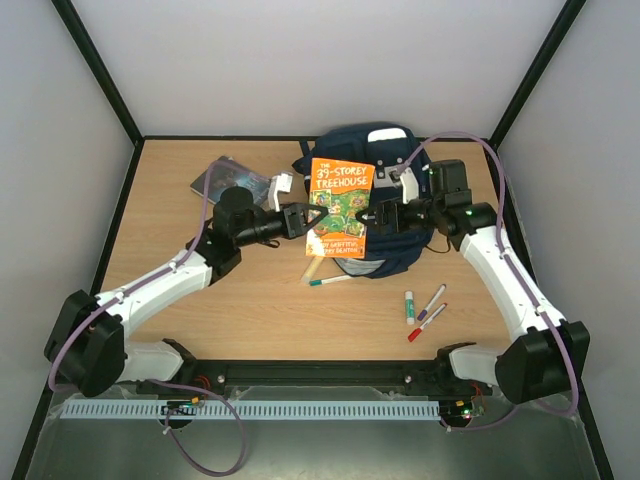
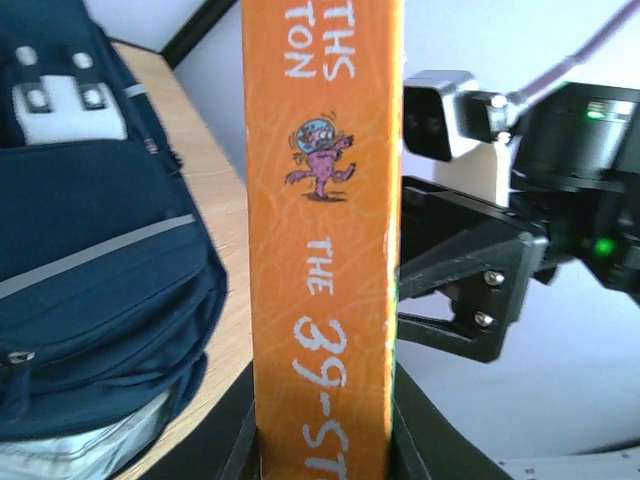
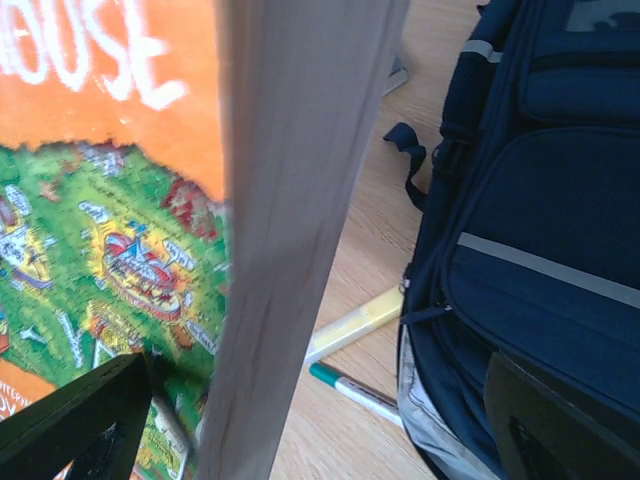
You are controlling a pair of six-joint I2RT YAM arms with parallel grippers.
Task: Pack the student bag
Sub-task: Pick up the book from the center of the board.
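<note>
Markers lie nearest on the wooden table [image 1: 250, 320], right of centre: a red marker [image 1: 426, 323], a purple marker [image 1: 432, 300] and a small white tube [image 1: 409, 303], close together but not touching the arms. Farther in, near the middle, a teal pen [image 1: 330, 281] lies just beside a yellow highlighter [image 1: 312, 270], both at the near edge of the bag.

Above them an orange book [image 1: 340, 205], titled "The 39-Storey Treehouse", is held between the two arms with its cover towards the overhead camera. The left gripper [image 1: 312, 220] is pinched on the book's spine edge; the left wrist view shows the spine rising straight out from between its jaws. The right gripper [image 1: 368, 215] stands spread wide astride the opposite page edge, its dark fingers [image 3: 70, 425] well apart on either side of the pages, the one over the bag clear of the book.

Behind and beneath the book, the student bag [image 1: 375, 140] lies at the far centre of the table, front pockets and pale stripes facing up. Whether the book touches it cannot be told.

At the far left lies a dark glossy flat item [image 1: 235, 178].
</note>
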